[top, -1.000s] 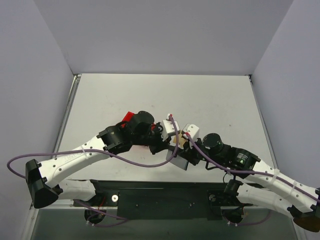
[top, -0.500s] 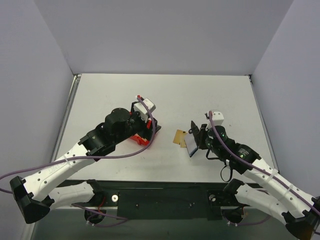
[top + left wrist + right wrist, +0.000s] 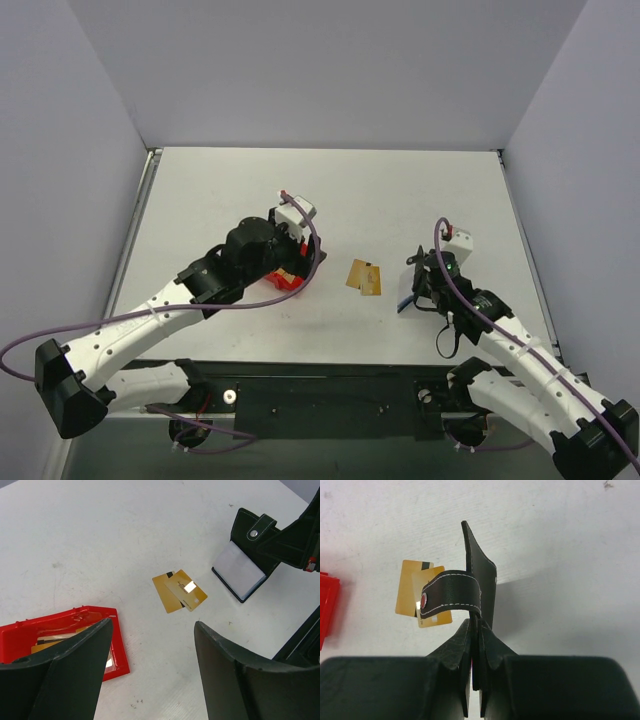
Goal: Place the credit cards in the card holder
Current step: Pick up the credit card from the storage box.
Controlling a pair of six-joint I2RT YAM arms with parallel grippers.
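- My right gripper (image 3: 474,630) is pressed together on the lower edge of the wallet (image 3: 481,577), which it holds edge-on at the middle of the right wrist view. My left gripper (image 3: 152,630) is spread and holds nothing.
- In the overhead view the wallet sits right of centre. The two loose cards (image 3: 364,277) lie at the centre, apart from it, on the table (image 3: 400,200).
- Risk: I grip the wallet only by a thin edge, so a push from a card could twist it or slide it out of my fingers.
- Risk: the strap (image 3: 451,597) curls across one side of the wallet and could catch an incoming card.
- Risk: the loose cards overlap and lie flat. A pinch from above could skid them, or lift both at once.
- Risk: my left fingers hang well above the red bin (image 3: 116,645), at the lower left of the left wrist view, and a careless descent could knock it.
- The red bin holds more cards (image 3: 50,644), gold with a dark stripe. I cannot count them.
- The wallet is folded open, its pale inside facing the left wrist camera. I see no card in it, so I judge the filling not yet begun.
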